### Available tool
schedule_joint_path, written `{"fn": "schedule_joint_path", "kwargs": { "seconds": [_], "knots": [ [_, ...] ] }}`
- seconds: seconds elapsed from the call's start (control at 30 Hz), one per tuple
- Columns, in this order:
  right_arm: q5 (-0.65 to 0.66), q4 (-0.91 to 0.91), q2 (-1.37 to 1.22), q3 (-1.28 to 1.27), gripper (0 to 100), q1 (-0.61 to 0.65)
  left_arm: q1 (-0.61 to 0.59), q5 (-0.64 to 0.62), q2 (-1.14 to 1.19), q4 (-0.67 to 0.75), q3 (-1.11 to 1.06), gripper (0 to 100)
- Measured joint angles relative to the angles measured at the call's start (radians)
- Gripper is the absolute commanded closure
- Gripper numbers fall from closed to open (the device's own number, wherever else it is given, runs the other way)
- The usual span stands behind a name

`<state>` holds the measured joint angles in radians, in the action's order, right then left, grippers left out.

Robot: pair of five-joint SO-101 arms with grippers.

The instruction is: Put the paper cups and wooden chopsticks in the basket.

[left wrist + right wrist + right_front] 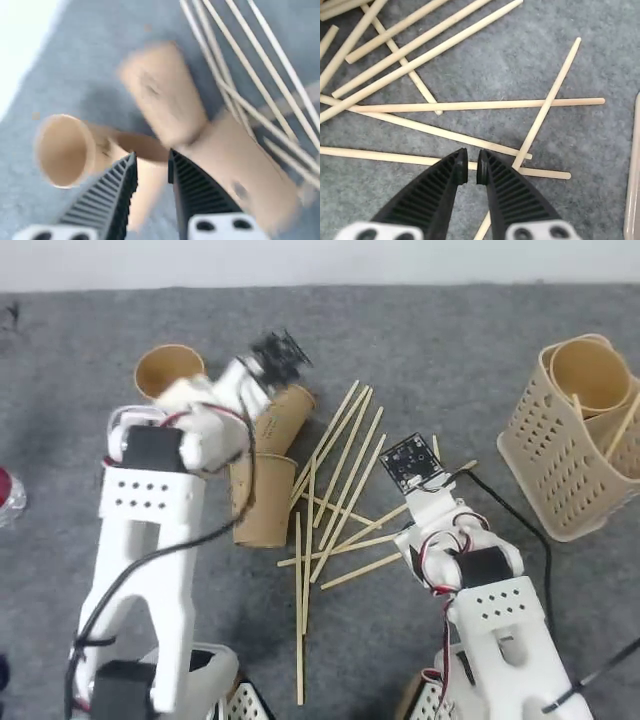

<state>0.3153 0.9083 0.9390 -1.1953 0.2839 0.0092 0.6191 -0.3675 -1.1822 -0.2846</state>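
My left gripper point(152, 159) hung narrowly parted and empty over the paper cups point(266, 502), which lay beside the chopsticks point(338, 490). The right gripper point(472, 166), almost closed and empty, sat above crossed sticks. The basket point(560, 475) stood well apart. Risks noted: a cup rolling or crushing, and a lifted stick dragging its neighbours.

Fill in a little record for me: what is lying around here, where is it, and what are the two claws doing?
chopsticks: scattered loose, crossing each other
cups: three, loose, beside the chopsticks
basket: on the right gripper's side, holds one cup and some chopsticks
left gripper: above the cups, slightly open, empty
right gripper: above the chopsticks, slightly open, empty
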Motion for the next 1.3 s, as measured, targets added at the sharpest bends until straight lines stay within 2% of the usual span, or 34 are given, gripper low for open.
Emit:
{"fn": "schedule_joint_path", "kwargs": {
  "seconds": [0.1,0.2,0.77,0.97,1.07,1.3],
  "knots": [
    [0.000,0.000,0.000,-0.003,94.0,0.000,-0.032,-0.043,0.060,0.170,-0.026,90],
    [0.000,-0.025,0.000,-0.034,94.0,-0.002,-0.035,-0.054,0.170,0.242,-0.041,90],
    [0.000,-0.054,0.002,-0.043,94.0,0.000,-0.048,-0.055,0.474,0.292,-0.040,90],
    [0.000,-0.054,0.002,-0.043,94.0,0.000,-0.034,-0.054,0.477,0.187,0.002,87],
    [0.000,-0.054,0.002,-0.043,94.0,0.000,-0.031,-0.051,0.491,0.094,0.048,84],
    [0.000,-0.054,0.002,-0.043,94.0,0.000,0.037,-0.003,0.493,-0.149,0.069,84]
  ]
}}
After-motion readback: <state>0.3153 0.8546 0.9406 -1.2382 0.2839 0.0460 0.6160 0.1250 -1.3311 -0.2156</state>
